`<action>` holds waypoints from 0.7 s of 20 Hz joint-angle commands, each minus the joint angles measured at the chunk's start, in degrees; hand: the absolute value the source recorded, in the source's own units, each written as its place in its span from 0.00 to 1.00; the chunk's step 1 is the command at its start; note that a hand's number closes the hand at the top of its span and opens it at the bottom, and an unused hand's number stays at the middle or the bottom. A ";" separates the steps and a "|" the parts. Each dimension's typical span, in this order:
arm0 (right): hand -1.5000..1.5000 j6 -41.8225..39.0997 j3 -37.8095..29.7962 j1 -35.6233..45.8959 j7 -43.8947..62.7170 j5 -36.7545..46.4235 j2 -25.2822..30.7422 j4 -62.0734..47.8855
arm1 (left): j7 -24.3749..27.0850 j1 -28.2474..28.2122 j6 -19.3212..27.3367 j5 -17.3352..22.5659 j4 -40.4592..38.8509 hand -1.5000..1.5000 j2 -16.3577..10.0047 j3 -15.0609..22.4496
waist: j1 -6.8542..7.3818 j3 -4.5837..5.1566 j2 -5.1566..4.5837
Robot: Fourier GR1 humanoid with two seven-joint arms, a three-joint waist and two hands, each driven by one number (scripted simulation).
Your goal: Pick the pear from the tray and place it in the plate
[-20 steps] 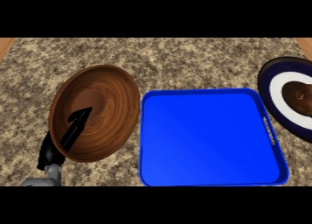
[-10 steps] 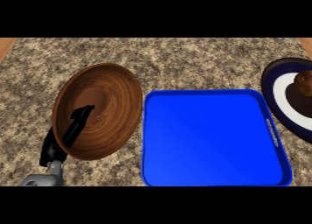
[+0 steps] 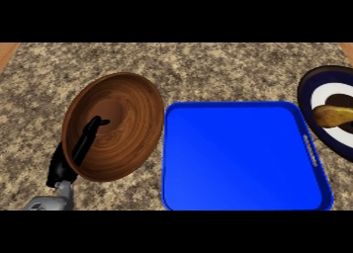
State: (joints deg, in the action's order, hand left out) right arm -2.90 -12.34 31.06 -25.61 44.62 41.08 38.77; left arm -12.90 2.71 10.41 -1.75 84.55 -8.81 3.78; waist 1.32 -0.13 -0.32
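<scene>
The plate (image 3: pixel 315 99) is cut off by the right edge of the view, so only its left part shows. The pear (image 3: pixel 336 115) over it also runs out of the view there. The left hand (image 3: pixel 76 150) covers a piece of the rim of the wooden bowl (image 3: pixel 128 113), and its forearm (image 3: pixel 55 198) is cut off at the lower edge.

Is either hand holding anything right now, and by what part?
Nothing visibly held. The left hand rests open by the wooden bowl; the pear is over the plate, part of the right gripper seen at it.
</scene>
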 commanded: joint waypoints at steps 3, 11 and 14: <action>0.00 -2.71 -0.71 2.05 -13.05 -1.90 0.81 -7.21 | -1.14 -0.46 -0.46 -0.72 0.75 0.50 0.09 0.30 | -0.44 0.05 0.06; 0.00 -20.85 -15.34 7.54 -21.77 -21.59 1.44 -10.47 | 0.50 -1.06 -0.21 -0.36 -0.40 0.50 0.06 -0.73 | -1.55 0.05 0.38; 0.00 -25.24 -17.55 6.71 -22.38 -23.56 4.58 -15.90 | -1.42 0.14 -0.73 0.16 0.02 0.50 -0.46 -1.36 | -0.78 0.01 0.01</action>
State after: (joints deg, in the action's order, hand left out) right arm -20.27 -25.90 37.69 -45.22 25.86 43.41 26.97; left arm -12.97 2.20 9.94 -1.74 84.85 -8.86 2.93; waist 0.50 -0.17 -0.19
